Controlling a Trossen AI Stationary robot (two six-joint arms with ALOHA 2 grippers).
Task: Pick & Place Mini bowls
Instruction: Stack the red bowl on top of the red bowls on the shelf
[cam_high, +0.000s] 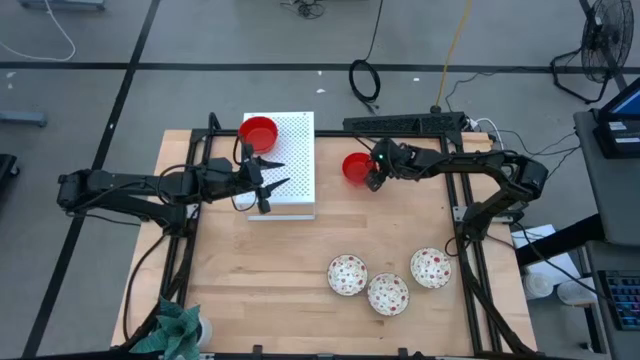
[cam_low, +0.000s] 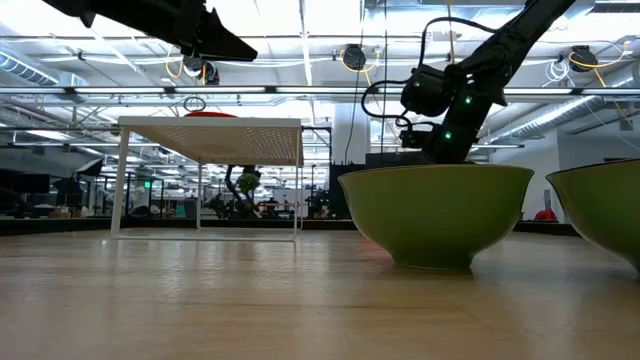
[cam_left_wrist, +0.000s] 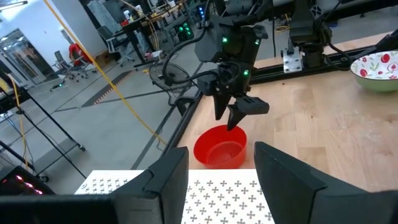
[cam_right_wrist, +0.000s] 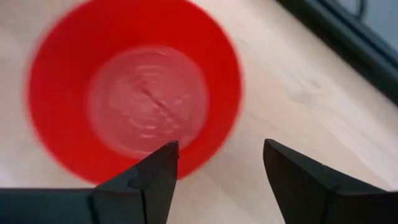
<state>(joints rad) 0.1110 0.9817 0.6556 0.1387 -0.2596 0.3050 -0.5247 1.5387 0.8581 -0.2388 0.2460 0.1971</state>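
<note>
One glossy red bowl stands on the wooden table. My right gripper hangs open over its rim, pointing down, with one finger above the inside and one beyond the rim. The left wrist view shows this gripper clear above the bowl. A second red bowl sits on the far left corner of the white perforated board. My left gripper hovers open over the board's middle. Three green bowls with red floral white insides rest near the table's near edge.
The board is a raised stand on thin legs, and the red bowl shows on top of it. A black frame bar runs along the far edge. A green plant sits at the near left corner. Bare wood lies in the table's middle.
</note>
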